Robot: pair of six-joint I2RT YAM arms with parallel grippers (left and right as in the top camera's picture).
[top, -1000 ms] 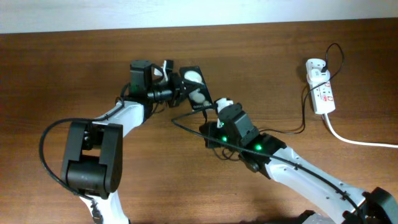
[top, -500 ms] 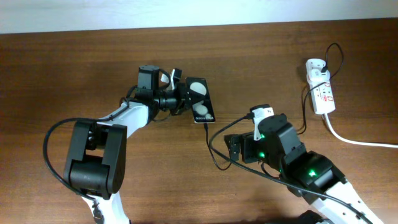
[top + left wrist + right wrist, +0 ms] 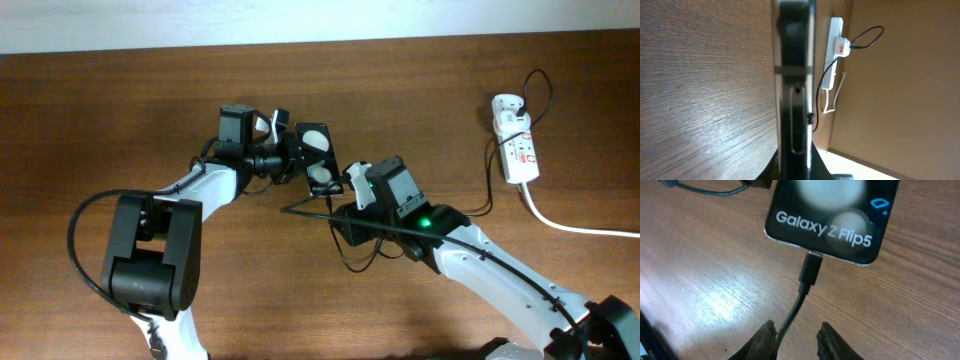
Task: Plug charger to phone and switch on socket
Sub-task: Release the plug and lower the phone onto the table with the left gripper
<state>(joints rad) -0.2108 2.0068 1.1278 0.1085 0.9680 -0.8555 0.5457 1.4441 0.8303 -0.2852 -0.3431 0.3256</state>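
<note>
My left gripper (image 3: pixel 287 157) is shut on the phone (image 3: pixel 319 158), a black slab with two white light spots, and holds it on edge in the left wrist view (image 3: pixel 794 75). In the right wrist view the phone (image 3: pixel 830 215) reads "Galaxy Z Flip5". The charger's plug tip (image 3: pixel 811 271) sits in the phone's bottom port. My right gripper (image 3: pixel 796 341) is open just below the plug, with the black cable running beside its left finger. The charger cable (image 3: pixel 455 212) leads right to a white adapter (image 3: pixel 507 103) on the socket (image 3: pixel 520 150).
The socket's thick white cord (image 3: pixel 575 226) runs off the right edge. The socket also shows far off in the left wrist view (image 3: pixel 833 55). The cable loops on the wooden table (image 3: pixel 120 120) under my right arm.
My right arm had pulled back to the lower right half a second ago and is now close to the phone's bottom end again. The left gripper and phone shifted only slightly.
</note>
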